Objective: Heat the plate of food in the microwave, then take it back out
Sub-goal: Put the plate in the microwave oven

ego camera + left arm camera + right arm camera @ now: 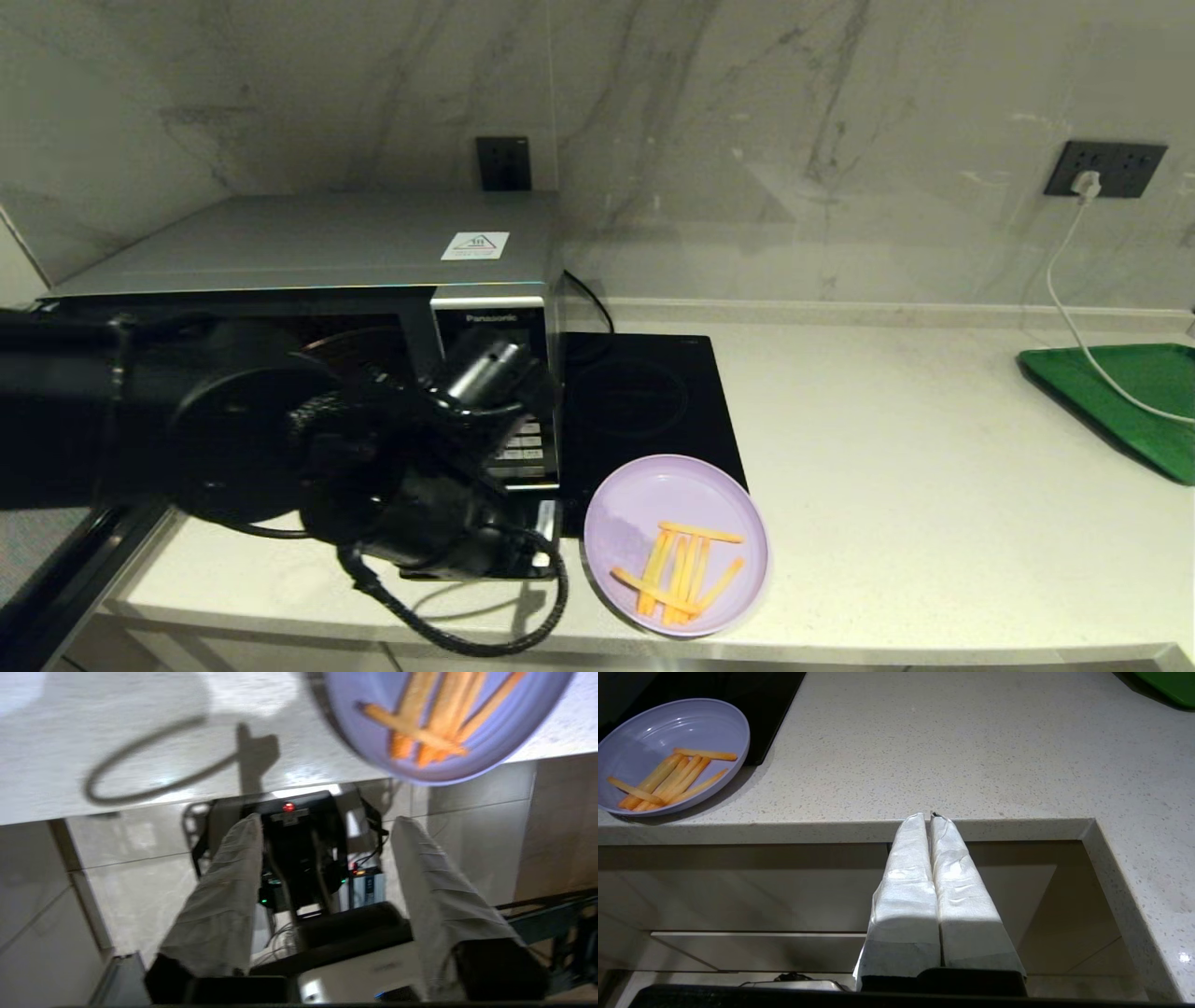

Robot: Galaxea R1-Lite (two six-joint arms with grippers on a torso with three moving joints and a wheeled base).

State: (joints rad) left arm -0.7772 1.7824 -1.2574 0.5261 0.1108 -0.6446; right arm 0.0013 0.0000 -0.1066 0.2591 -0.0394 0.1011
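Plate of food (676,545): round lilac, raised rim, orange-yellow sticks, on worktop (934,523) beside microwave (308,252). Left gripper (327,823) fingers apart, empty. Right gripper (930,816), wrist view only: fingers pressed together.

A pale speckled stone table (915,485) runs along a grey-veined marble wall (747,140). A flat black induction hob (644,401) lies on the table. At the far right edge lies a green rectangular tray (1130,401), with a white cable (1074,308) running across it up to a dark wall socket (1106,168). A second dark socket (503,163) is set in the wall further left.
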